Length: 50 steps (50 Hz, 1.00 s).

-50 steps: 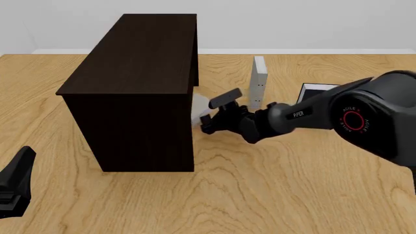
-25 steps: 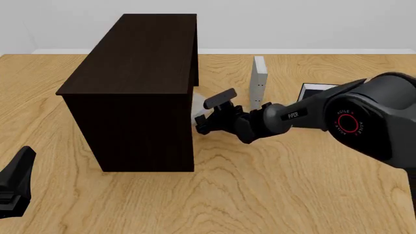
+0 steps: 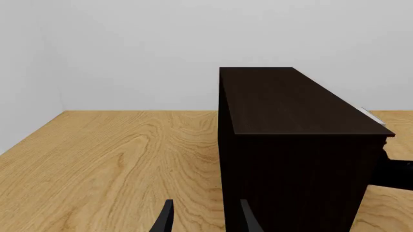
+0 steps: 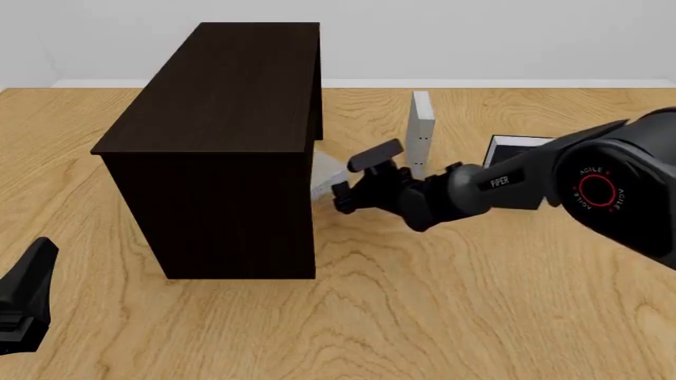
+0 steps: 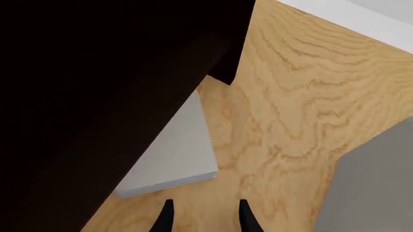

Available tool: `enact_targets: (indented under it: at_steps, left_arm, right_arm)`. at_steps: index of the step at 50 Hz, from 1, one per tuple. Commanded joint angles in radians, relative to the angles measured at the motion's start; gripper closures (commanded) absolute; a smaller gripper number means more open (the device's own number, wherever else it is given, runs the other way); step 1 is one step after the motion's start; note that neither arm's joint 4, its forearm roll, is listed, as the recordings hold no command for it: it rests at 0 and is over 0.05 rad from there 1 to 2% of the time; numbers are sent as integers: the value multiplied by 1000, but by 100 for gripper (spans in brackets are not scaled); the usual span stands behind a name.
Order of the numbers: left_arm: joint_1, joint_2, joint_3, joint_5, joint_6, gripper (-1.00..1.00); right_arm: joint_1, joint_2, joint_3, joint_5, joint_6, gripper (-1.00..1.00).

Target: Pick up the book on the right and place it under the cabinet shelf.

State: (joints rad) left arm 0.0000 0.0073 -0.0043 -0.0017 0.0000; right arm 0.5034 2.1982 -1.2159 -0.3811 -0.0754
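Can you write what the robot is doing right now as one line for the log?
right pincer: open, beside book | book: flat, partly under cabinet | left pincer: open, away

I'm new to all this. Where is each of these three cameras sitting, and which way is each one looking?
Front view: fixed above and behind the arms, looking forward and down at the cabinet shelf, the right gripper and arm, the left gripper.
Left wrist view: behind the left gripper, facing the cabinet's end; only fingertips show.
Right wrist view: behind the right gripper, open, looking at the book lying partly under the cabinet.
Shared: all three show the cabinet; front and right wrist views show the book.
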Motion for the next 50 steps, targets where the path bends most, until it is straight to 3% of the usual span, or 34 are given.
enact_targets:
  at_steps: [1, 21, 50]
  left_arm:
    - [0, 0, 0, 0, 0, -100]
    - [0, 0, 0, 0, 0, -100]
    - [0, 0, 0, 0, 0, -100]
  right_arm:
    - [-21, -20, 32, -16, -7, -100]
    - [-29, -118, 119, -51, -46, -100]
    - [-5, -313, 216, -39, -27, -100]
